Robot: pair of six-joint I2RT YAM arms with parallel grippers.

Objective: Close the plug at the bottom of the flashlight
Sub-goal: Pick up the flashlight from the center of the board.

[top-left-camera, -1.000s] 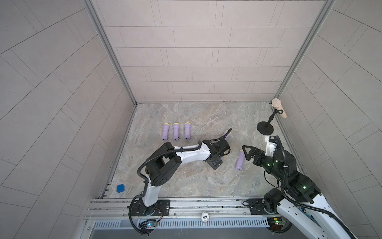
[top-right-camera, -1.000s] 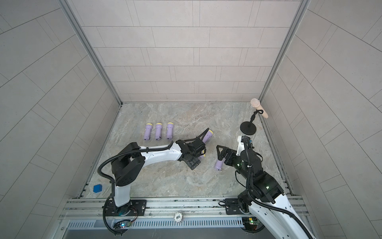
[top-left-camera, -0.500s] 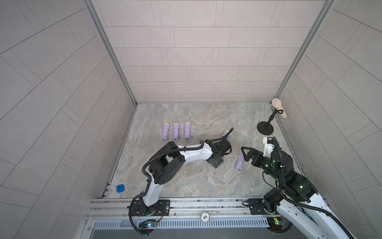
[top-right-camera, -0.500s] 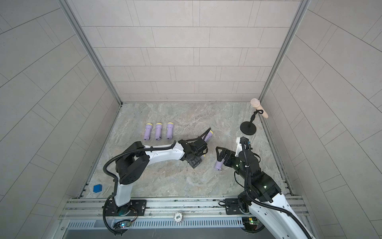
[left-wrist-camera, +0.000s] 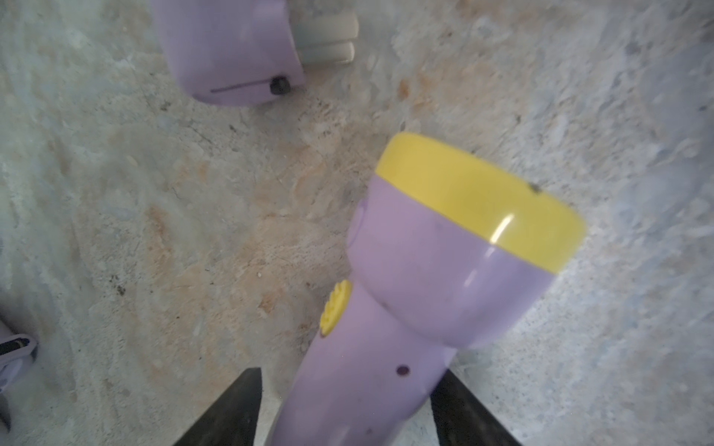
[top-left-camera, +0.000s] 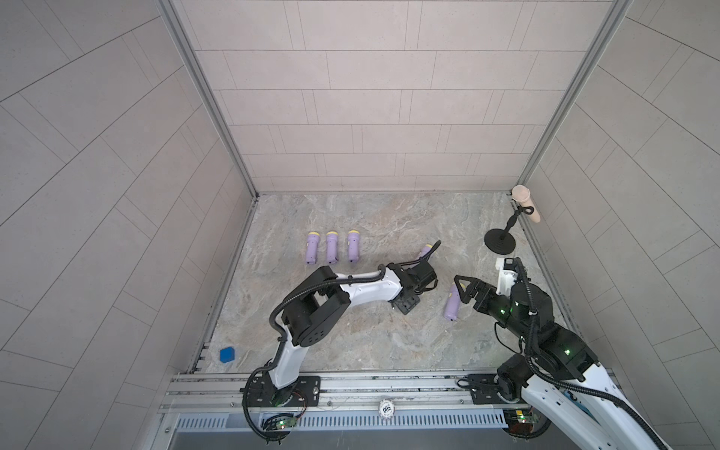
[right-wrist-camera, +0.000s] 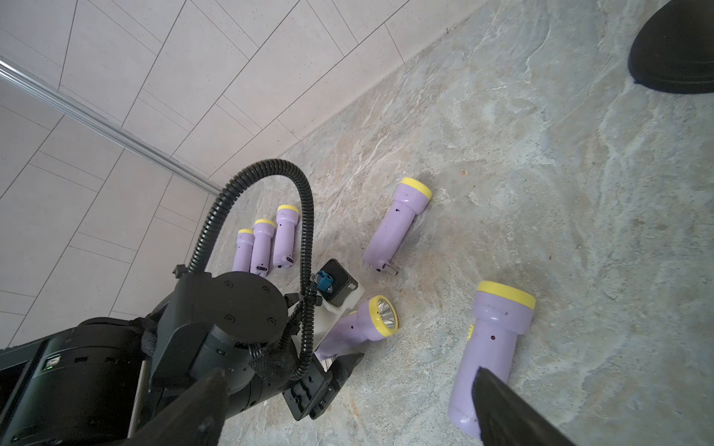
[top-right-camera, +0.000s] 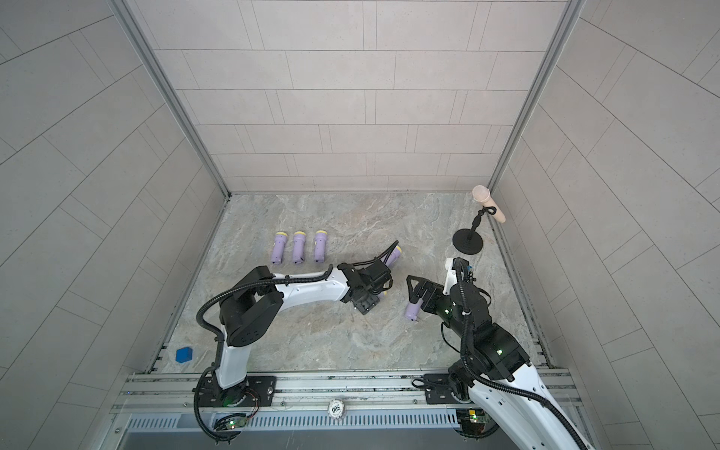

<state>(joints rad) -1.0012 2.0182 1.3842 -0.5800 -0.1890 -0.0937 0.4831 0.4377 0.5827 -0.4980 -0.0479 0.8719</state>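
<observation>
A purple flashlight [left-wrist-camera: 417, 293] with a yellow rim lies on the stone floor, its handle between the fingers of my left gripper [left-wrist-camera: 347, 390]. One finger touches the handle and a gap shows at the other, so the gripper is open. Its bottom end is hidden by the gripper. In both top views my left wrist covers most of it. A second flashlight [right-wrist-camera: 394, 228] lies just beyond, with its plug prongs [left-wrist-camera: 328, 38] folded out. My right gripper [right-wrist-camera: 347, 372] stands wide open and empty, one finger beside a third flashlight [top-left-camera: 452, 304].
Three more purple flashlights [top-left-camera: 331, 252] lie in a row at the back left. A black microphone stand [top-left-camera: 500, 243] is at the back right by the wall. A small blue block [top-left-camera: 227, 354] lies near the front left corner. Tiled walls close in three sides.
My left gripper's jaws have narrowed round the flashlight handle and the wrist has shifted a little. The right arm has edged slightly, still wide open.
</observation>
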